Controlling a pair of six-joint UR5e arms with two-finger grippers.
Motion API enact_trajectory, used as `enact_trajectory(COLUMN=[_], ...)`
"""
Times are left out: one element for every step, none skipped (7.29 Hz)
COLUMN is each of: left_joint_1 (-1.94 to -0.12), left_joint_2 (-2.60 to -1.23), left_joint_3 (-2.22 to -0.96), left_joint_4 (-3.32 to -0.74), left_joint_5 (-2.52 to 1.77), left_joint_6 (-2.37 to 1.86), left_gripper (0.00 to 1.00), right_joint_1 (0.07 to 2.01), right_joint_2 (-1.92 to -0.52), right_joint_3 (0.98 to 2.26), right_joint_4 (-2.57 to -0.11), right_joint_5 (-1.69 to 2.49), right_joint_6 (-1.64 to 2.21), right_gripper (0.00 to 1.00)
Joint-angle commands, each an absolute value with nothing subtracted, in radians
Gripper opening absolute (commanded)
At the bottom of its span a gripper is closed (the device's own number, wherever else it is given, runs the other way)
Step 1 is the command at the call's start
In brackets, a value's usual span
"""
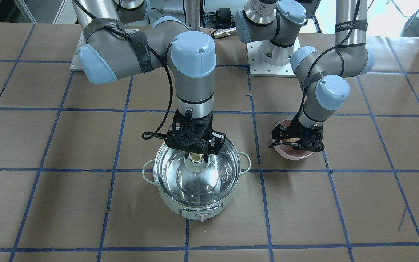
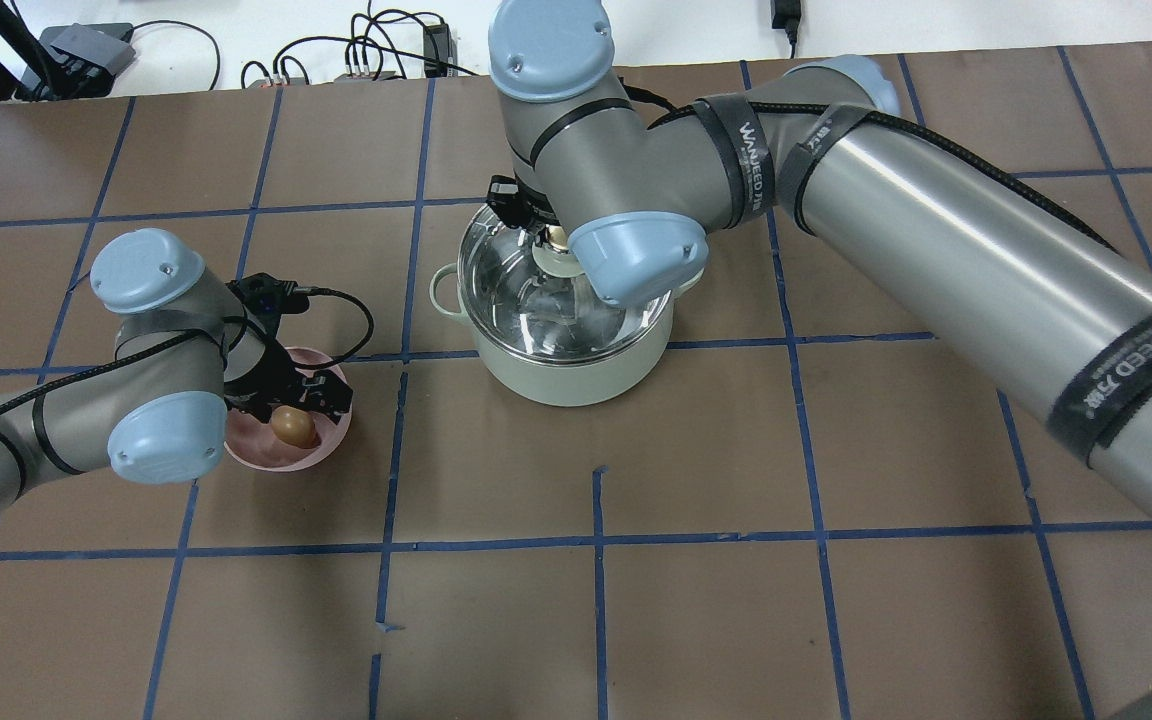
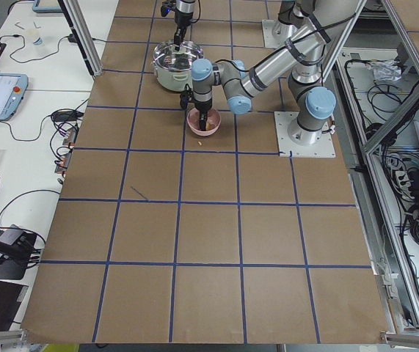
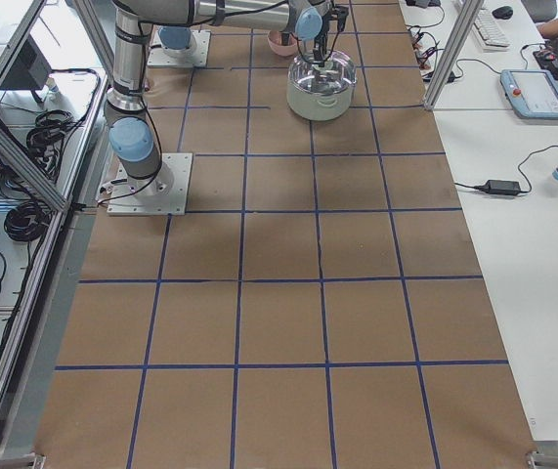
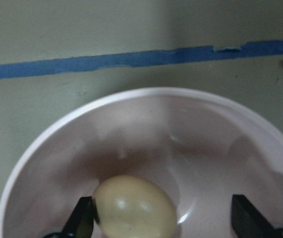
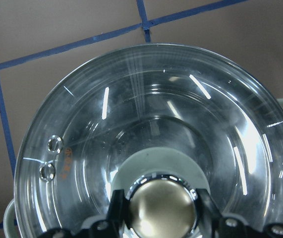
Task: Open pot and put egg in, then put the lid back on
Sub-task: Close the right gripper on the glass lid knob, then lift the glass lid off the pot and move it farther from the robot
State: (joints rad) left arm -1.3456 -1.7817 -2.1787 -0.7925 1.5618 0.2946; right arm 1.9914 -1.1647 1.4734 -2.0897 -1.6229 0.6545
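Observation:
The mint-green pot (image 1: 195,209) stands mid-table with the clear glass lid (image 1: 195,174) lying on it. My right gripper (image 1: 196,154) reaches down from above, and in the right wrist view its fingers (image 6: 117,208) are shut on the lid's beige-gold knob (image 6: 161,206). The tan-brown egg (image 2: 293,426) lies in a pink bowl (image 2: 266,455) beside the pot. My left gripper (image 2: 291,405) is down inside the bowl and open. In the left wrist view the egg (image 5: 134,208) lies against one finger (image 5: 82,220), well apart from the other.
Brown paper with a blue tape grid covers the table (image 2: 696,520). The pink bowl (image 1: 296,156) sits one grid square from the pot. Both arm bases (image 1: 271,58) stand at the robot's edge of the table. Cables and plugs (image 2: 366,55) lie beyond the far edge.

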Motion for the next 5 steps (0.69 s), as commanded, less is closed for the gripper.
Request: enact_trajectory(left_joint_1=[-1.345,-1.345,-1.342,-1.342,-1.342], left_joint_2=[-1.786,-1.786,-1.786,-1.786,-1.786], left_joint_3=[-2.175,-2.174,-2.174,-2.174,-2.175], left_joint_4=[-0.790,-0.788,-0.785,-0.785,-0.785], left_joint_5=[1.562,1.563,1.563,1.563,1.565], left_joint_6=[0.295,0.296,0.296,0.296,0.296], left_gripper=[0.97,0.97,0.97,0.97,0.97], right_joint_1=[1.971,1.954,1.901,1.806,1.707], right_joint_2=[-1.187,-1.192,-1.236,-1.312,-1.360], right_joint_3=[1.396,1.359,1.359,1.368,1.371], right_joint_4=[-1.987,-1.950,-1.916,-1.838,-1.777], right_joint_5=[-1.624,-1.626,-1.623,-1.612,-1.591], right_joint_6=[0.625,0.623,0.589,0.468,0.372], right_gripper=[0.47,0.47,0.48,0.48,0.48])
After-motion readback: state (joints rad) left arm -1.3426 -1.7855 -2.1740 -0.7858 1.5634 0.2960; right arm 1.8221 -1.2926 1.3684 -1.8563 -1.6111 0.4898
